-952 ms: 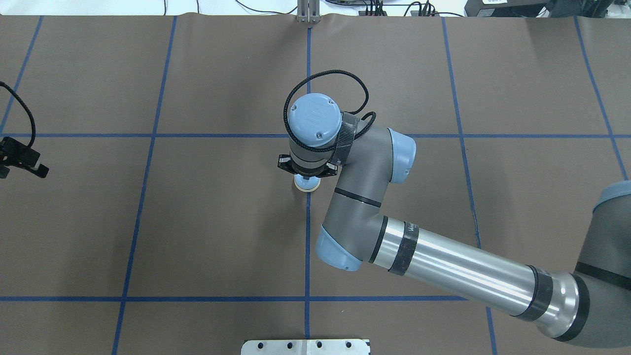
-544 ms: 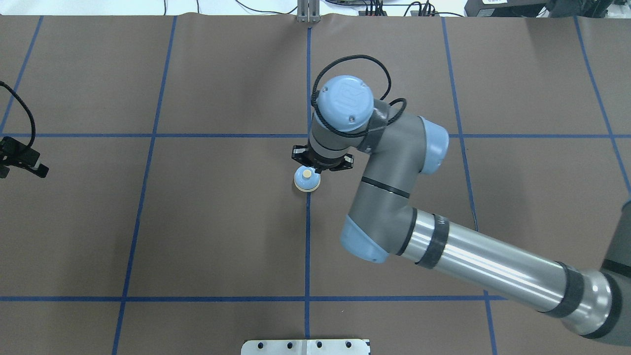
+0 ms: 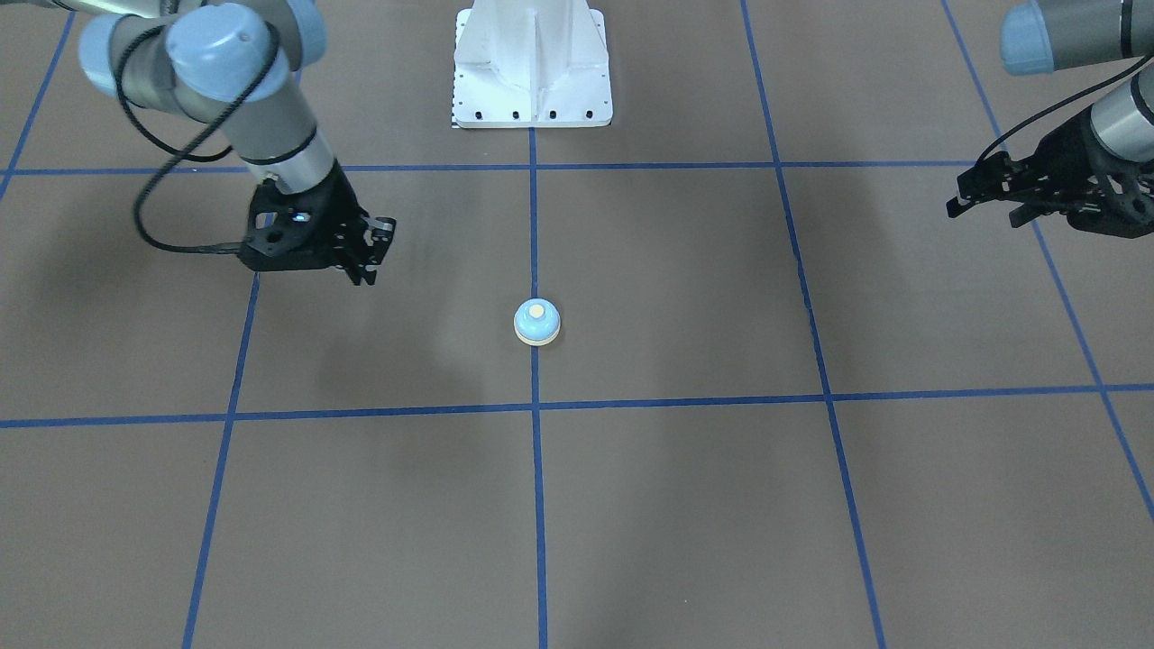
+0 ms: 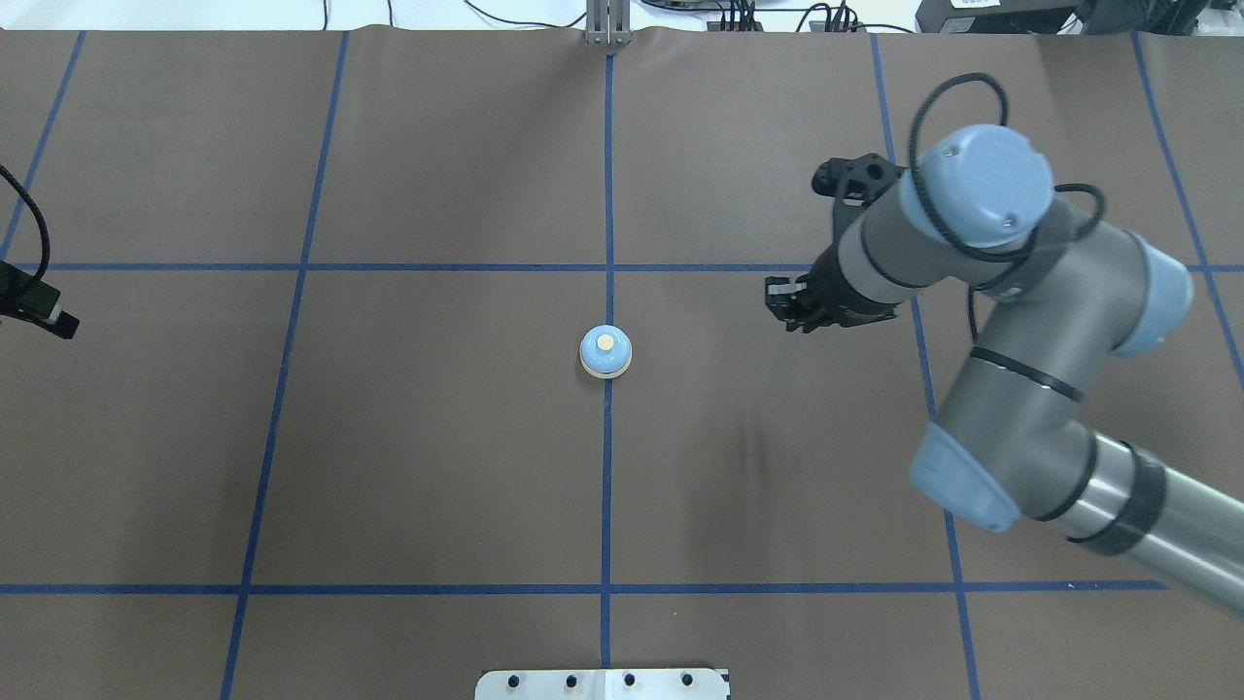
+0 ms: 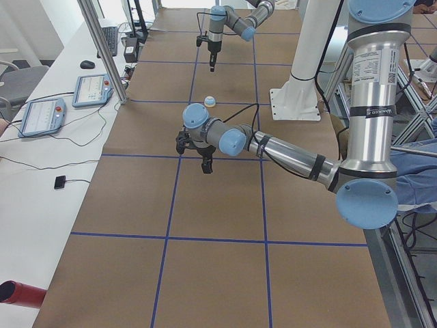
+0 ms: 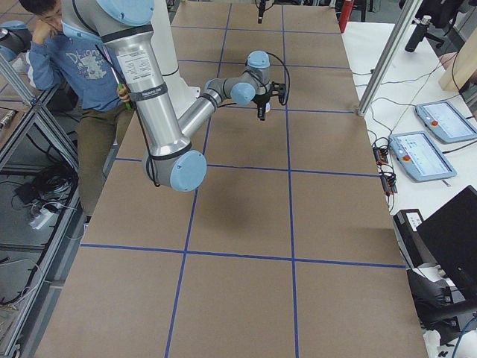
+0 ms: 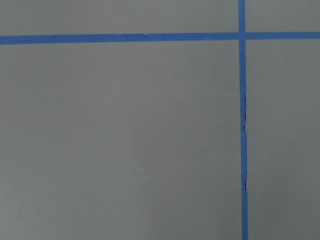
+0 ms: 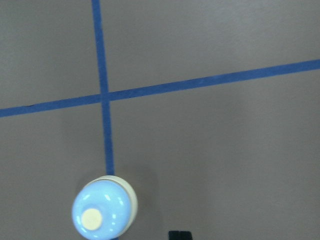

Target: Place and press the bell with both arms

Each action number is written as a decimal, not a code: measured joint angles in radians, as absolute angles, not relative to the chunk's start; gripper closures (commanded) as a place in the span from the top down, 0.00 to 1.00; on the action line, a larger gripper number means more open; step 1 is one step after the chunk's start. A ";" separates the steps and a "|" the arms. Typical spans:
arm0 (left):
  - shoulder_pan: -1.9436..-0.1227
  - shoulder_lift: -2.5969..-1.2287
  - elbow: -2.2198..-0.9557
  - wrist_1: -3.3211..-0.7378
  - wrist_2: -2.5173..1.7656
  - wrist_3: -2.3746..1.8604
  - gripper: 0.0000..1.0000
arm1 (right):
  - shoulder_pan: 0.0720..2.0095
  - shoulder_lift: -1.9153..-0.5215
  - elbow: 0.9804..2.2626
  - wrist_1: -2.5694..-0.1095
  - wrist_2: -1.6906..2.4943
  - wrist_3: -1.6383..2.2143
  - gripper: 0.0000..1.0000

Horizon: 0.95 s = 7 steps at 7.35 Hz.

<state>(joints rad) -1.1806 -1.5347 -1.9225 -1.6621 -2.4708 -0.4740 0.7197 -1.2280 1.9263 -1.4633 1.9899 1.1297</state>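
Observation:
The bell (image 4: 605,351) stands upright and alone on the brown mat, on the blue centre line; it also shows in the front view (image 3: 536,322), the left side view (image 5: 209,102) and the right wrist view (image 8: 104,210). My right gripper (image 4: 785,309) hangs above the mat well to the right of the bell, apart from it, almost closed and empty (image 3: 374,252). My left gripper (image 3: 983,203) is far off at the table's left side, open and empty, only its edge showing in the overhead view (image 4: 39,313). The left wrist view shows only mat and tape.
The white bolted pedestal (image 3: 532,81) stands at the robot's side of the table. Blue tape lines (image 4: 607,486) grid the mat. A person (image 6: 71,56) sits beside the table. Tablets (image 5: 41,116) and cables lie along the far bench.
My right gripper, a second ago right over the bell, has drawn away to the right and now hangs apart from it. The bell stays on the centre line. The left arm has barely moved.

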 measured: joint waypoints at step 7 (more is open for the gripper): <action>-1.457 -1.378 -1.857 -1.660 -2.378 0.001 1.00 | 1.382 -1.768 1.962 -1.466 2.337 0.122 1.00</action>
